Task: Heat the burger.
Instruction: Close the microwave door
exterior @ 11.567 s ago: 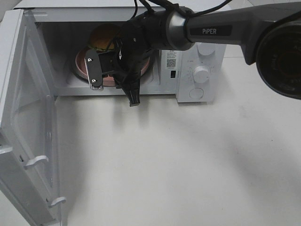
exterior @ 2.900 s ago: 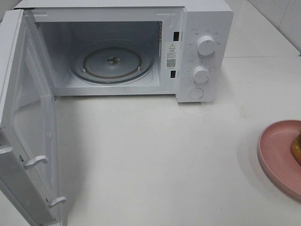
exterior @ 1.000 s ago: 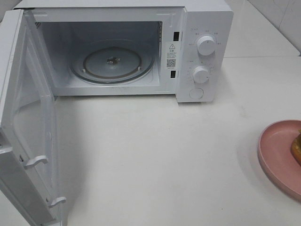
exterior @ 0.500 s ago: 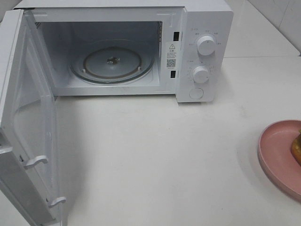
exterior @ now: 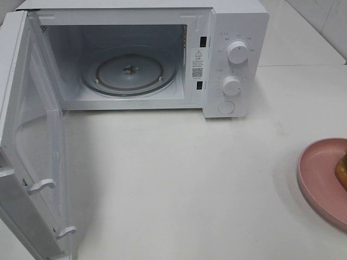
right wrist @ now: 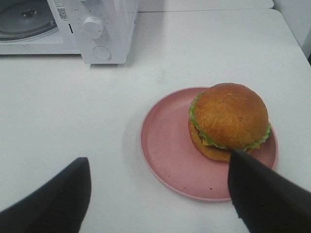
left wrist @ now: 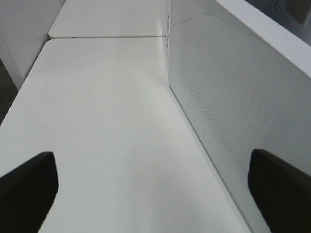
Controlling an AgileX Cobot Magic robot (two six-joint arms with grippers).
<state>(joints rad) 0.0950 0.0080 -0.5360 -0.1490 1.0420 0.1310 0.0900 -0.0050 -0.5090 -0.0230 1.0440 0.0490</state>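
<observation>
White table [exterior: 179, 179] — burger [exterior: 342, 169] and plate [exterior: 317, 179] cut off.

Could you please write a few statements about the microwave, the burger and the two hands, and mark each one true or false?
1. The microwave door stands open. True.
2. The burger sits on the glass turntable. False: it sits on the pink plate on the table, and the turntable is bare.
3. The right hand is shut on the burger. False: it is open and holds nothing.
4. The left hand is open and holds nothing. True.
5. The burger sits off-centre on the plate. True.
</observation>
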